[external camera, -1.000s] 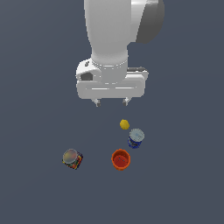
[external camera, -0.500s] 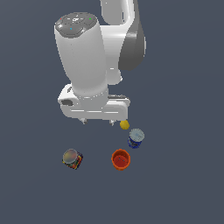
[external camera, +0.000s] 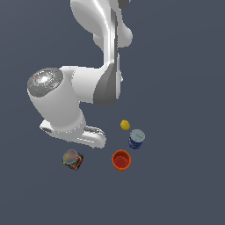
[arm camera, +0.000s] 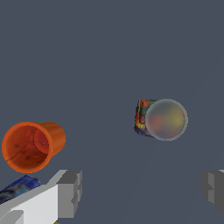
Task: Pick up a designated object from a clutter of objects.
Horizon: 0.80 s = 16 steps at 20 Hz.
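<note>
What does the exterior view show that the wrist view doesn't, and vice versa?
Exterior only: the yellow ball, the blue can's pale top, and the arm's white links over the scene; its fingers are hidden there. Wrist only: the gripper, open, both fingertips apart with nothing between them, plus the cup's inside. The blue can shows only as a sliver there. Both: the multicoloured jar with its grey lid, the orange-red cup, and the bare grey floor.
</note>
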Each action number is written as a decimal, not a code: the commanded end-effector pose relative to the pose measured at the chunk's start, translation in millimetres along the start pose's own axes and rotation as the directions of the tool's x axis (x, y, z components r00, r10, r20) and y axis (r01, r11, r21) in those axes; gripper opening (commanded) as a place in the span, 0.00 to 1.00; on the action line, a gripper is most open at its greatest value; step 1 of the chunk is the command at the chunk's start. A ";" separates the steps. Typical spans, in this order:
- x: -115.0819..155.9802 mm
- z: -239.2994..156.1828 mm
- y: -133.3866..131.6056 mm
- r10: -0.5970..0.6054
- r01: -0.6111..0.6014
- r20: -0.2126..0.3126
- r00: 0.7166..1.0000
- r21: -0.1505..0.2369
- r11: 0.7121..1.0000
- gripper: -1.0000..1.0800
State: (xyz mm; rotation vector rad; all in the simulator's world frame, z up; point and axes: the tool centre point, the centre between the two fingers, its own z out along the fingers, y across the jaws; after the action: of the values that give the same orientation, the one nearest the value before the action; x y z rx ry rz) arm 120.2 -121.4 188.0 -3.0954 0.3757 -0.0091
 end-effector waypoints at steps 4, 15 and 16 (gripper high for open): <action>20.2 38.9 31.4 0.065 -0.065 0.000 0.998 -0.011 0.998 0.96; 34.2 77.5 62.2 0.122 -0.122 0.000 0.993 -0.024 0.992 0.96; 34.4 78.3 62.7 0.123 -0.123 0.000 0.992 -0.024 0.992 0.96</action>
State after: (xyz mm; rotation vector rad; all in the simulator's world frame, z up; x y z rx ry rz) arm 138.5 -187.4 109.9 -3.0894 0.5663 0.0018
